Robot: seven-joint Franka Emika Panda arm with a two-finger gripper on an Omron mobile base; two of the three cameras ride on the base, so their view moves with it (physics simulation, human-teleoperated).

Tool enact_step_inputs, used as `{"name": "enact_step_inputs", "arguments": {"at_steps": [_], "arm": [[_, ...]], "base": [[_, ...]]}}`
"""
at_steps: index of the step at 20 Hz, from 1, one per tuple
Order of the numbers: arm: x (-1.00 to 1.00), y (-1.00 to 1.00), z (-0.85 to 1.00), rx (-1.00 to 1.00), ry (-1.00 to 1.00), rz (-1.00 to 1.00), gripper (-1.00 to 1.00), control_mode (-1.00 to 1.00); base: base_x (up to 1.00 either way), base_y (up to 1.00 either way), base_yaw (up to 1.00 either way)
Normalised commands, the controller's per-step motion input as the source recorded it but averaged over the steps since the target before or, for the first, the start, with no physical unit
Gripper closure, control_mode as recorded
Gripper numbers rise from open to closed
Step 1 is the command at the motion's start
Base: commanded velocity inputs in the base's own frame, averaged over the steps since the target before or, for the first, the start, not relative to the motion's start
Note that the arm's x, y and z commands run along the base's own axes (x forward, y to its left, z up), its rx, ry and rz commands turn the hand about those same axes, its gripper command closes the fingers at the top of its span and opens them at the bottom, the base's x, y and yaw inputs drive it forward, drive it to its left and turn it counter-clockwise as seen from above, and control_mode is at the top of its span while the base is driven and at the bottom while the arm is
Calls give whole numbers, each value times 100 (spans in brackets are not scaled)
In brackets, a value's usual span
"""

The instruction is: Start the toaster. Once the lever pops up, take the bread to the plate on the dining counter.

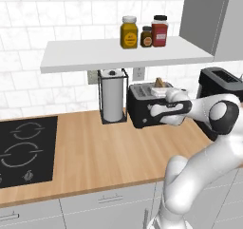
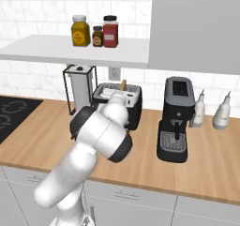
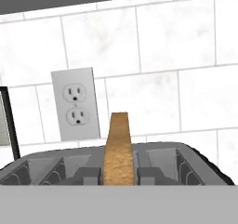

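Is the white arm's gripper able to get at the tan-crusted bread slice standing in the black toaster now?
Probably yes: the gripper is already at the bread slice, one fingertip either side, above the toaster, nothing between.

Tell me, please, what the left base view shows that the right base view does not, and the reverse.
Left base view alone: more of the black hob set in the wood counter. Right base view alone: the coffee machine's front and two pale squeeze bottles. Both share the toaster with the bread standing in its slot, the paper towel holder, the wall outlet and three jars on the shelf.
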Motion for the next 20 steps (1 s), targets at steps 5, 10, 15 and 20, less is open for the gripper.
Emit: {"name": "enact_step_inputs", "arguments": {"at_steps": [5, 10, 15, 20], "arm": [[-6, 1, 35, 7, -16, -8, 100, -100], [-16, 13, 21, 3, -12, -8, 100, -100], [-36, 8, 21, 3, -16, -6, 100, -100], [-43, 9, 28, 10, -15, -5, 100, -100]], "base": [[0, 0, 0], [0, 0, 0], [0, 0, 0], [0, 0, 0]]}}
